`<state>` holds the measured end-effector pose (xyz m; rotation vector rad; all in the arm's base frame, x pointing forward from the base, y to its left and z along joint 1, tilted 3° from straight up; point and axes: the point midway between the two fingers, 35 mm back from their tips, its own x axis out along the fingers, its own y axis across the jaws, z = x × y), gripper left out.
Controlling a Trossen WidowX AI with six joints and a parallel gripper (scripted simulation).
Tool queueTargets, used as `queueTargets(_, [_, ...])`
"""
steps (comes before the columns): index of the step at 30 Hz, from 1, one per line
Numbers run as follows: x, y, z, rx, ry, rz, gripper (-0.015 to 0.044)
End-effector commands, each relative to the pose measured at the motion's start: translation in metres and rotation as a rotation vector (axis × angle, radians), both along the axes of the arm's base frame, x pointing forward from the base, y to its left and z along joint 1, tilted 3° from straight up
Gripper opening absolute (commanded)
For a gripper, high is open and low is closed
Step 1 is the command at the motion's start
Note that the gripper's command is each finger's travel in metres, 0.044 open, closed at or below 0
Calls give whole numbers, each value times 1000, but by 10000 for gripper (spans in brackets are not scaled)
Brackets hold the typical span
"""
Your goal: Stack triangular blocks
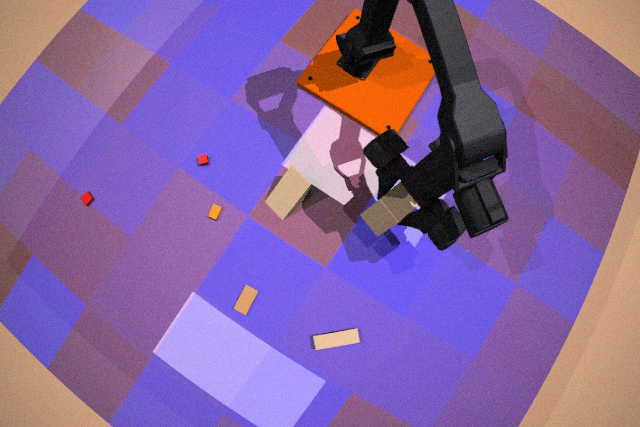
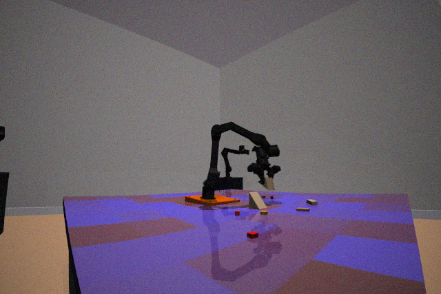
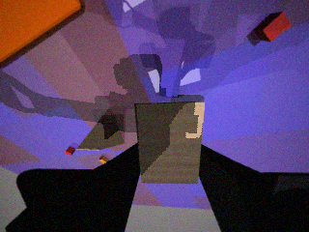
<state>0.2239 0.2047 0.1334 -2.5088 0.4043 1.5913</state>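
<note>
One tan triangular block (image 1: 288, 192) (image 2: 256, 201) (image 3: 102, 135) rests on the table; in the exterior view its slope falls to the right. My gripper (image 1: 397, 205) (image 2: 267, 180) (image 3: 167, 145) is shut on the other tan triangular block (image 1: 379, 215) (image 2: 269, 184) (image 3: 166, 166). The held block hangs above the table, apart from the resting one, to its right in the top view. The wrist view shows a broad face of it between the fingers, partly in shadow. Its sloped face is hard to make out.
The orange base plate (image 1: 372, 107) (image 3: 34, 24) lies behind the blocks. Red cubes (image 1: 203, 159) (image 1: 86, 198) and an orange piece (image 1: 214, 211) lie left of the resting block in the top view. A small tan block (image 1: 245, 299) and a long pale block (image 1: 336, 338) lie lower down.
</note>
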Motion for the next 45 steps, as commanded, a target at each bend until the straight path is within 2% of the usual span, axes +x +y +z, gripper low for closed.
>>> queueTargets(1, [3, 0, 2, 40, 126, 32, 0])
queueTargets(10, [7, -1, 15, 178, 345, 110, 0])
queueTargets(19, [13, -4, 17, 181, 348, 111, 0])
queueTargets(45, [90, -88, 51, 177, 343, 94, 0])
